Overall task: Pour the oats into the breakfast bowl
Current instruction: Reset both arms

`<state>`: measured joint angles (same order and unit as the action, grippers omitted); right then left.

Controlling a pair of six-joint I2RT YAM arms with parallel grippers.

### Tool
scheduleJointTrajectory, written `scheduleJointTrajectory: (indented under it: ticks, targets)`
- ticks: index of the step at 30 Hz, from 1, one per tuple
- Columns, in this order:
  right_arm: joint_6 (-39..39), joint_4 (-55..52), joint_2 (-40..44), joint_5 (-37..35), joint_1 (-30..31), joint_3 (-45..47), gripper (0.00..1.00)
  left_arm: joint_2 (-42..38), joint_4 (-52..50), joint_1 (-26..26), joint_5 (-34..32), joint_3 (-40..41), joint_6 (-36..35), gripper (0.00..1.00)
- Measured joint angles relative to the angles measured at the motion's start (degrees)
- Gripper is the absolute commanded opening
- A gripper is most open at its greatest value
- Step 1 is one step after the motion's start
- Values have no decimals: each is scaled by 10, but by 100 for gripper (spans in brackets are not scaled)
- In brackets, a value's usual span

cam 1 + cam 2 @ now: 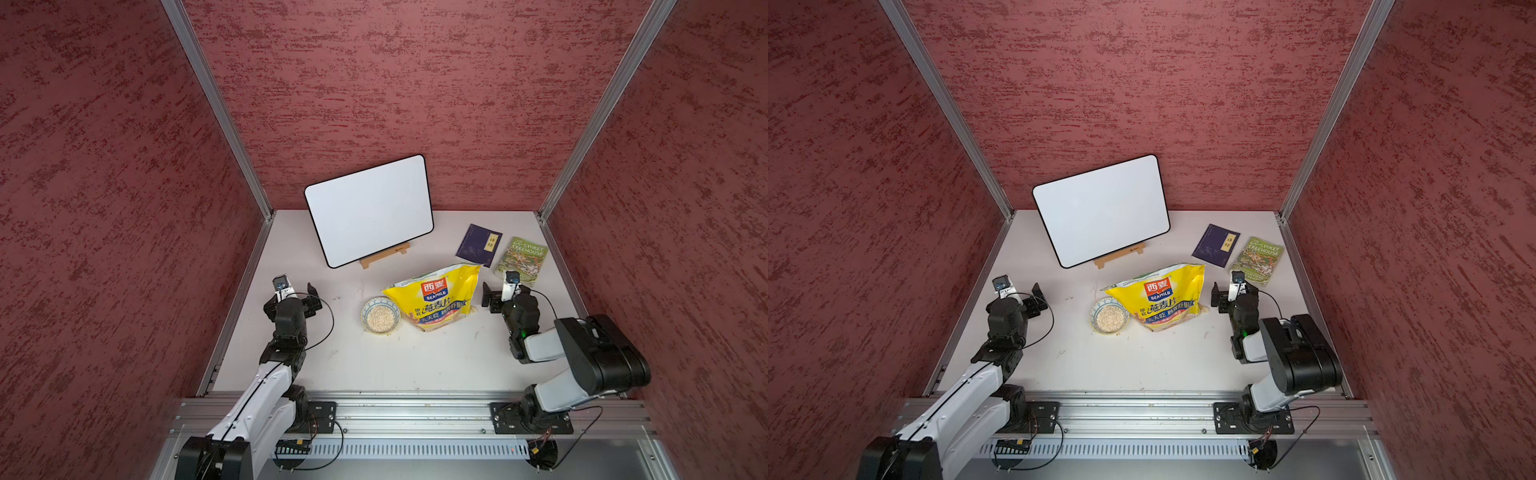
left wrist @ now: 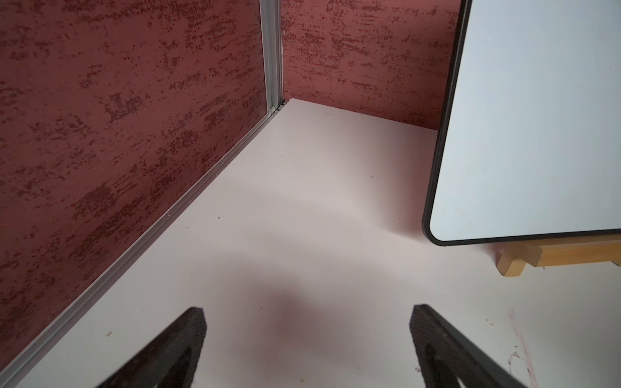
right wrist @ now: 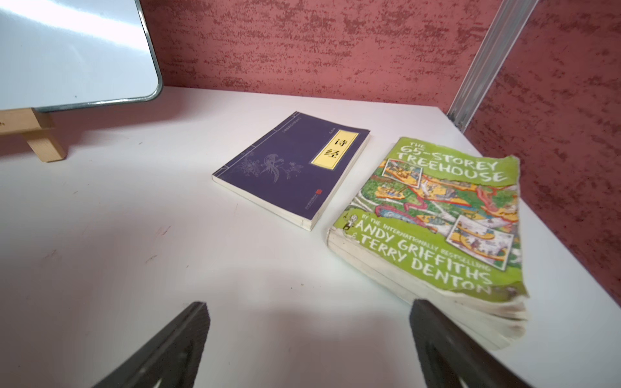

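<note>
The yellow oats bag [image 1: 434, 297] [image 1: 1156, 297] rests mid-table, and neither gripper touches it. Just left of the bag stands the small blue-rimmed breakfast bowl [image 1: 364, 308] [image 1: 1094, 311], with pale oats [image 1: 380, 318] [image 1: 1111, 318] heaped inside it. My left gripper [image 1: 297, 291] [image 1: 1021, 293] [image 2: 307, 322] hovers left of the bowl, open and empty over bare table. Right of the bag, my right gripper [image 1: 500, 291] [image 1: 1229, 291] [image 3: 307, 319] is open and empty, near the books. Bag and bowl are out of both wrist views.
A whiteboard [image 1: 370, 210] [image 2: 537, 117] leans on a wooden easel [image 1: 384, 255] at the back. A purple book [image 1: 478, 244] [image 3: 292, 168] and a green book [image 1: 521, 259] [image 3: 437, 218] lie at the back right. Red walls enclose three sides. A few stray flakes lie near the bowl.
</note>
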<state>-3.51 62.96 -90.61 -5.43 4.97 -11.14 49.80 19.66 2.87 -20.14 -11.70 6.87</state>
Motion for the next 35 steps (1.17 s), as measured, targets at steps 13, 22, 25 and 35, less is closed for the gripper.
scheduleJointTrajectory:
  ticks: [13,22,25,35]
  targets:
    - [16,-67,14,0,-18,-96,99,351,353,-14,121,-32,-68,100]
    - [21,-90,14,-2,-19,-96,99,379,346,-39,144,-80,-65,100]
    - [21,-91,14,-2,-19,-96,99,379,344,-39,148,-80,-65,100]
    - [21,-93,14,-2,-19,-96,99,379,337,-38,180,-85,-69,100]
